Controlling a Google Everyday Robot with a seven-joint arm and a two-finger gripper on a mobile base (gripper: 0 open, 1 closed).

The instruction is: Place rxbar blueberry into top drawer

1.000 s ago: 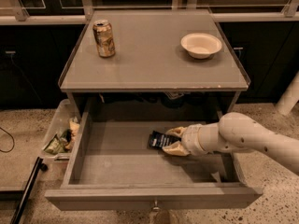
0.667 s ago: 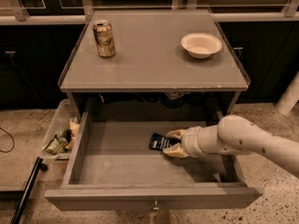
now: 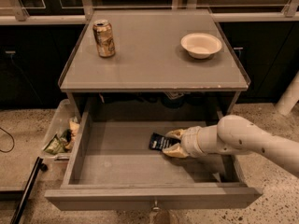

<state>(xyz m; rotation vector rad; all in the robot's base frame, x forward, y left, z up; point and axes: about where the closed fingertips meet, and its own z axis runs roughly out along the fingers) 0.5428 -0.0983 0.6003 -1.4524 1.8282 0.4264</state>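
**Inspection: bar at gripper, inside open drawer**

I start with the room. A speckled stone floor (image 3: 28,139) runs round the unit, and dark cabinets (image 3: 32,64) line the back wall. Their contents are too dark for me to read.

The grey table (image 3: 154,64) stands in the centre, its top flat and matt. The top drawer (image 3: 140,197) is pulled out fully below it, as wide as the table. The rear of the drawer lies in shadow under the tabletop, and I cannot make out what hangs there. A small metal knob (image 3: 155,204) sits on the front panel.

The white arm (image 3: 252,141) enters from the right and reaches over the drawer's right wall. Its upper part runs out of view.

A clear plastic bin (image 3: 58,122) sits on the floor against the drawer's left side. The drawer wall partly hides it, and I can only tell that it holds crumpled wrappers.

On the tabletop, a pale bowl (image 3: 201,45) stands at the right rear and a gold can (image 3: 103,38) stands upright at the left rear, well apart.

The gripper (image 3: 174,143) is inside the drawer, right of centre. Its tan fingers (image 3: 174,134) are opening at the right end of the rxbar blueberry (image 3: 160,141). The rest of the dark bar points left. I cannot tell whether it touches the drawer floor.
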